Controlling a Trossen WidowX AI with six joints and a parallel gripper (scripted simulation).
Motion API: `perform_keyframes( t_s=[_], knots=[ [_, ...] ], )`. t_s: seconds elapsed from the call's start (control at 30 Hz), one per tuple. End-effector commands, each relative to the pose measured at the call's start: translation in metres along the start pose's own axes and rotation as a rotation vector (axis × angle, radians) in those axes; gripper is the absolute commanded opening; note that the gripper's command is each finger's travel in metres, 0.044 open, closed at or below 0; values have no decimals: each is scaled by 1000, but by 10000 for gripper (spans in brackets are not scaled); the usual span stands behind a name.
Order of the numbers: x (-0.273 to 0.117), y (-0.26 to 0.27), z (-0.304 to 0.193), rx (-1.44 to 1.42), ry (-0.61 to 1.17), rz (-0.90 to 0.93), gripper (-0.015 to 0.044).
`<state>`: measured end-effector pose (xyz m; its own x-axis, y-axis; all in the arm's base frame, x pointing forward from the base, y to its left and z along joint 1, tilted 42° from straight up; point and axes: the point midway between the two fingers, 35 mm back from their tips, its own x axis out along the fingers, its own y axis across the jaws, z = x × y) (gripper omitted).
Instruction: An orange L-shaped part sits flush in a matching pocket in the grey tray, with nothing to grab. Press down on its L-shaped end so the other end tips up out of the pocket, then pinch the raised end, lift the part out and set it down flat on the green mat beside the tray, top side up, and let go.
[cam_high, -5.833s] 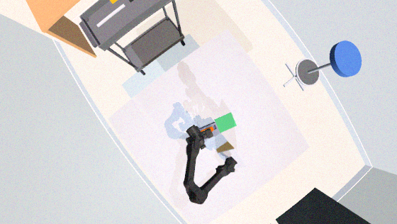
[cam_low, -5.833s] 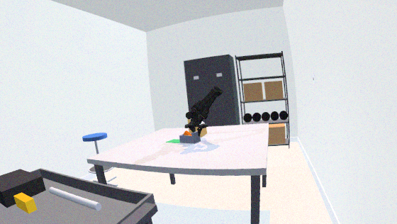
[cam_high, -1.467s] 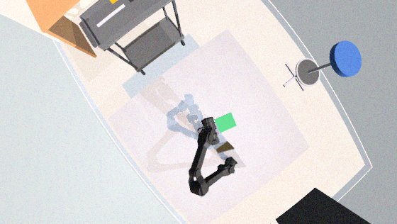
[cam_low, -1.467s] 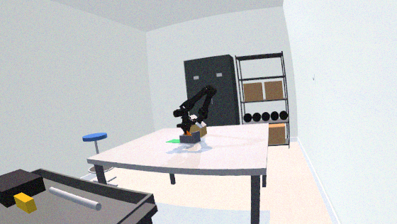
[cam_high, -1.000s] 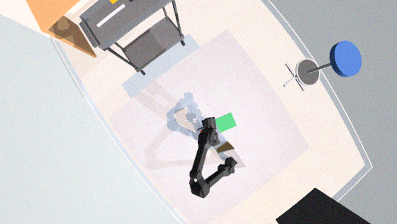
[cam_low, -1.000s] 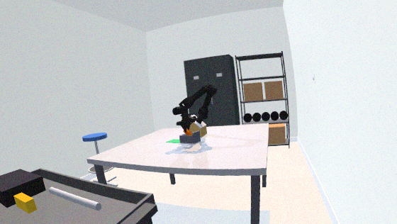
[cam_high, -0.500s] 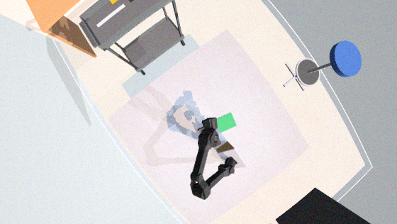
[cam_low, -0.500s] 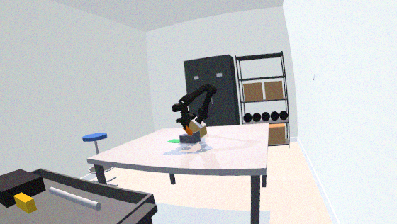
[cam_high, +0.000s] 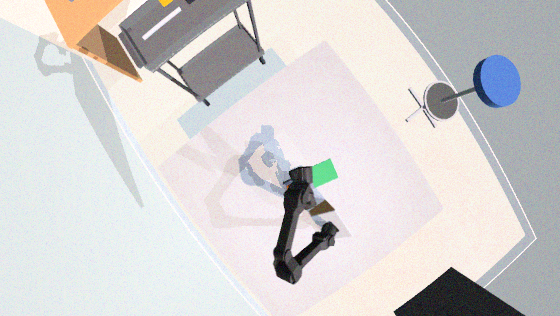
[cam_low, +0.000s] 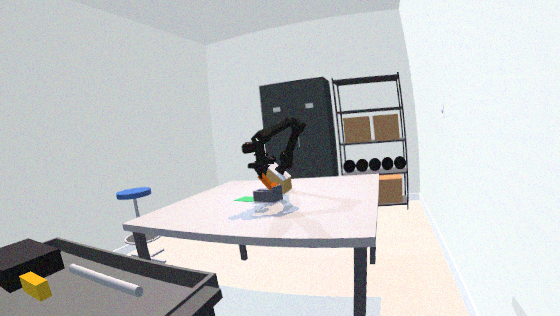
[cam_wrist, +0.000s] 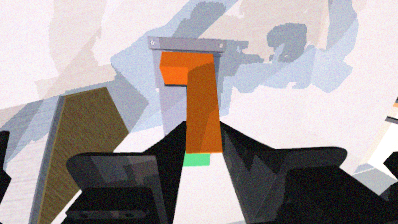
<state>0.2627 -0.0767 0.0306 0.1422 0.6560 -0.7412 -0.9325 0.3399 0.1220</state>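
The orange L-shaped part (cam_low: 267, 181) (cam_wrist: 202, 110) is held steeply tilted over the grey tray (cam_low: 267, 195) (cam_wrist: 186, 44). My gripper (cam_low: 261, 173) (cam_wrist: 201, 125) is shut on its straight, raised end, one finger on each side. Its L-shaped end hangs lower, over the tray, and hides the pocket in the wrist view; whether it clears the tray's top entirely is hard to tell. The green mat (cam_high: 325, 172) (cam_low: 244, 199) (cam_wrist: 196, 160) lies flat beside the tray, with nothing on it in view. In the top view the arm hides the tray and nearly all of the part.
A brown box (cam_high: 321, 208) (cam_low: 286, 186) (cam_wrist: 82, 145) stands close to the tray, on the side toward the arm's base. Shadows of the arm fall across the table (cam_high: 380, 195) (cam_low: 200, 215). A trolley (cam_high: 200, 30) and a blue stool (cam_high: 497, 80) (cam_low: 133, 193) stand off the table.
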Motion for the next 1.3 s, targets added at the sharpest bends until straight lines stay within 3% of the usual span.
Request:
perform_keyframes(
  t_s=[0.0, 0.53, 1.27],
  knots=[
    [-6, 0, 0, -5, 4, -1, 0],
    [-19, 0, -4, -5, 5, -1, 0],
    [-18, 10, -115, -4, 12, -2, 0]
  ],
)
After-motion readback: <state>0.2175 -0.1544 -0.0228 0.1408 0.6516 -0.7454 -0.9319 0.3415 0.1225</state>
